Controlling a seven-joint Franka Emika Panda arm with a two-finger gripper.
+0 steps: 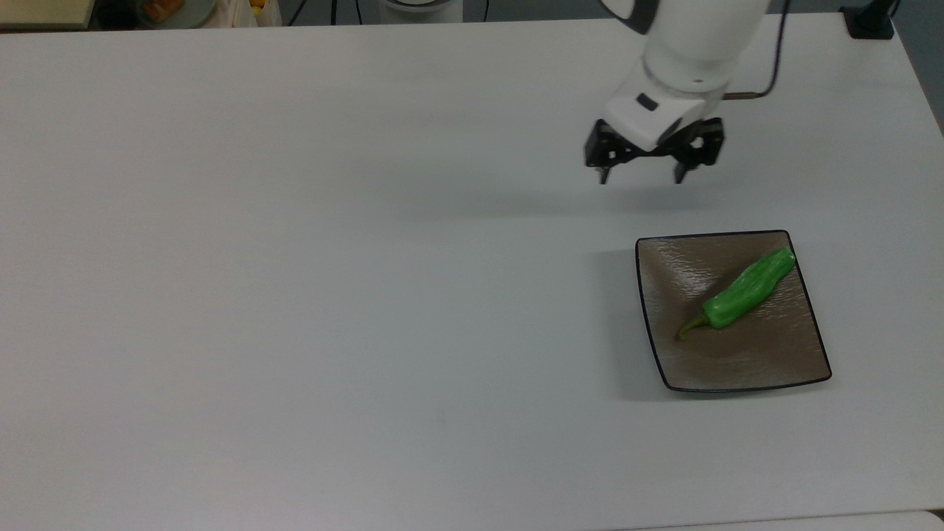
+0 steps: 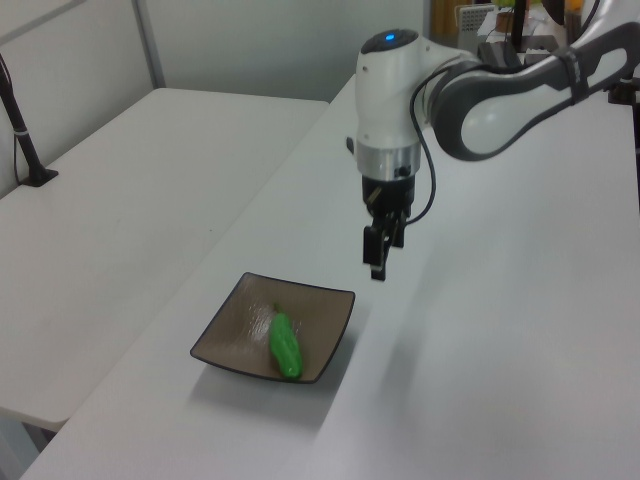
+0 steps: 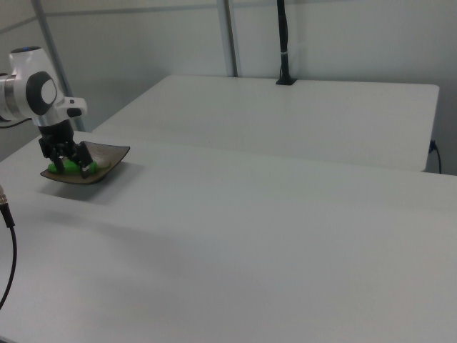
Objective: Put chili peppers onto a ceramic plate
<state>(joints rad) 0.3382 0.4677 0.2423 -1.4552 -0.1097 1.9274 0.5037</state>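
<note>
1. Chili pepper (image 1: 743, 291) lies slantwise inside the ceramic plate (image 1: 767, 369), which we see holding nothing else; its stem points toward the top view's lower left, its tip near the plate's upper right corner.
2. We see the hand (image 1: 640, 178) spread wide and empty, above the counter (image 1: 295, 258), apart from the plate, touching nothing.
3. In the left view, the hand (image 2: 379, 262) hangs beyond the plate's (image 2: 220, 330) far edge.

A wide white counter (image 1: 295, 295) is seen under even light. A second white table (image 3: 285, 114) is set beside it, with a black post (image 3: 283, 43) at its far edge, before pale walls (image 3: 357, 36).
</note>
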